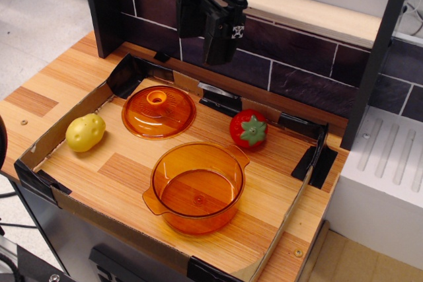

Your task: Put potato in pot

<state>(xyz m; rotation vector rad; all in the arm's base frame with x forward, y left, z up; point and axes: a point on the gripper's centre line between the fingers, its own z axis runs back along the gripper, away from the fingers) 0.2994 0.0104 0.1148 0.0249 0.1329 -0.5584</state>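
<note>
Nearest to me stands the pot (197, 188), empty. I see the potato (85, 132) well apart at its left, long axis slanting up-right. My gripper (219, 51) hangs high behind the lid (158, 111); whether its jaws are parted, I cannot tell.

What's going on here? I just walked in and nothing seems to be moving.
Nothing is being handled yet. The robot's claw hangs above the back of the tray, holding nothing. The potato lies at the tray's left side, apart from the empty pot near the front. The lid and strawberry lie behind the pot.
</note>
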